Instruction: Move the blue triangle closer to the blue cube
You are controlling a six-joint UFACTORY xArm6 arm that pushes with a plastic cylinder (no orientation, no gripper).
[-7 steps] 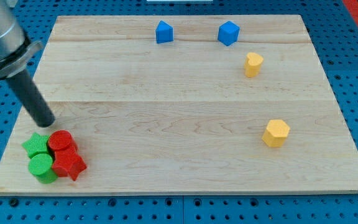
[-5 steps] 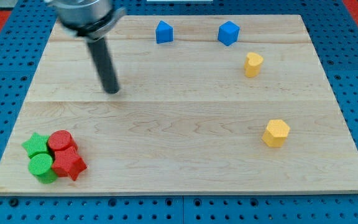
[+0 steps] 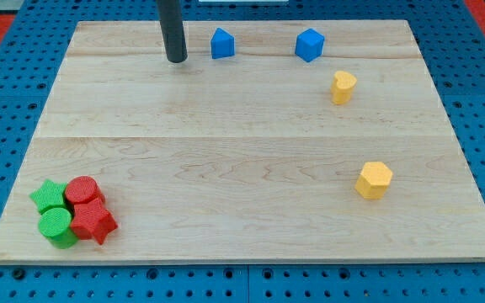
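The blue triangle [image 3: 221, 43] sits near the view's top, left of centre, on the wooden board [image 3: 226, 185]. The blue cube [image 3: 309, 45] sits to its right at about the same height, roughly a hundred pixels away. My tip [image 3: 176, 60] rests on the board just left of the blue triangle and slightly lower, with a small gap between them. The rod rises straight up out of the view's top.
A yellow heart-shaped block [image 3: 343, 87] lies below and right of the blue cube. A yellow hexagonal block [image 3: 374, 179] sits at the right. At the bottom left huddle a green star [image 3: 49, 195], green cylinder [image 3: 57, 227], red cylinder [image 3: 82, 191] and red star [image 3: 93, 222].
My tip has swept from beside the bottom-left cluster up and to the right, ending just left of the blue triangle. No block has moved.
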